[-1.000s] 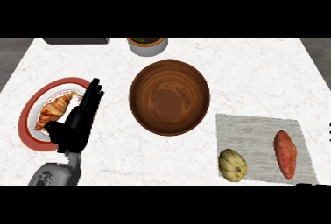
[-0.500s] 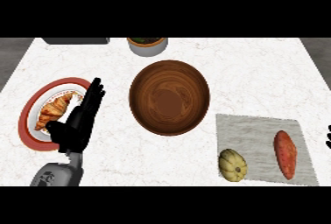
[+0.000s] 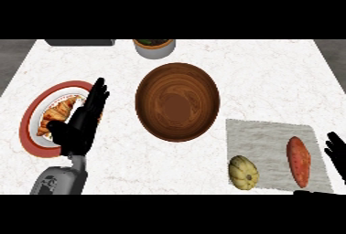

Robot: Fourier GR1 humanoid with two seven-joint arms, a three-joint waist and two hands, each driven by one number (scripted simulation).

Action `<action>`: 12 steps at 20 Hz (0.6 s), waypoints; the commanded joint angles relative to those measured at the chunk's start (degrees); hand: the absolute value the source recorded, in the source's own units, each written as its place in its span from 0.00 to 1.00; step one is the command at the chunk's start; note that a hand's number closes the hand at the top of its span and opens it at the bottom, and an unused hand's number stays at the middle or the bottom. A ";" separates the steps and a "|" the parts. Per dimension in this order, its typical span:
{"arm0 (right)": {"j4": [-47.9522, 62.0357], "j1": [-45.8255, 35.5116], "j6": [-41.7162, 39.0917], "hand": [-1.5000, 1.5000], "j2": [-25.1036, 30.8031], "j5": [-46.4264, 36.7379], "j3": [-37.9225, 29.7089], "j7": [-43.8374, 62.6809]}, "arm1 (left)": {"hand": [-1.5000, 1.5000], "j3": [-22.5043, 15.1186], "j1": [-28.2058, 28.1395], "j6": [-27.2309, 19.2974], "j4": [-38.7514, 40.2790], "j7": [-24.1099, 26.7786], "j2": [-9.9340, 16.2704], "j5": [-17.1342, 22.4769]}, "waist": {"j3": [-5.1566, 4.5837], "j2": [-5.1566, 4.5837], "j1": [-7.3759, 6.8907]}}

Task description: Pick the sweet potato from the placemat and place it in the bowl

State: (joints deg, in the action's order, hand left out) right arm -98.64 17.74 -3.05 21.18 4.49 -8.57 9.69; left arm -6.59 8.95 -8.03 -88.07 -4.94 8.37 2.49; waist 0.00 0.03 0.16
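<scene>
An orange-red sweet potato (image 3: 299, 161) lies lengthwise on the right part of a grey placemat (image 3: 263, 141) at the lower right. A brown wooden bowl (image 3: 178, 101) stands in the middle of the counter, up and left of the placemat. My right hand (image 3: 336, 151) shows only as black fingers at the right edge, just right of the sweet potato and apart from it. My left hand (image 3: 82, 121) rests open, fingers up, at the left over the edge of a plate.
A small yellow squash (image 3: 243, 172) sits at the placemat's lower left corner. A red-rimmed plate (image 3: 34, 119) with a croissant (image 3: 56, 114) is at the left. At the back stand a grey pot (image 3: 154, 47) and a dark flat object (image 3: 79, 42).
My right hand has come further into view at the right edge, nearer the sweet potato. The left hand and all objects stay where they were.
</scene>
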 commanded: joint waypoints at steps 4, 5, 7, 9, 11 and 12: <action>6.61 -1.82 -2.60 0.00 -3.66 -3.33 -2.77 -5.20 | 0.50 0.87 -0.68 1.86 0.60 0.78 -1.76 -2.05 | 0.00 0.00 0.01; 7.19 -2.99 -3.63 0.00 -3.27 -3.30 -3.63 -4.48 | 0.50 2.14 -0.93 2.24 1.52 2.09 -1.62 -1.93 | 0.00 -0.01 -0.01; 5.67 -3.30 2.76 0.00 -5.87 -9.86 1.22 -1.81 | 0.50 3.71 3.84 3.58 2.10 -1.89 0.11 -0.16 | -0.01 -0.03 0.05; 6.36 -2.29 2.08 0.00 -4.15 -11.52 0.29 -1.23 | 0.50 -0.01 -2.47 0.05 -1.49 0.52 -2.93 -3.66 | -0.01 0.01 -0.12; 11.78 -6.33 1.74 0.00 -1.60 -12.29 -2.13 -1.21 | 0.50 1.84 2.30 1.01 -0.21 -2.14 -2.33 -2.35 | 0.00 -0.06 -0.12; 9.75 -2.97 5.29 0.00 -5.72 -17.67 3.24 -2.19 | 0.50 0.83 -3.40 2.41 -0.08 2.59 -1.87 -2.61 | -0.01 -0.04 -0.22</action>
State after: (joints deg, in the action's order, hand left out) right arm -90.10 14.46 -1.13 17.46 -6.53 -8.67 7.13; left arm -5.77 8.16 -6.71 -88.77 -5.31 6.39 0.11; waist -0.01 0.02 0.05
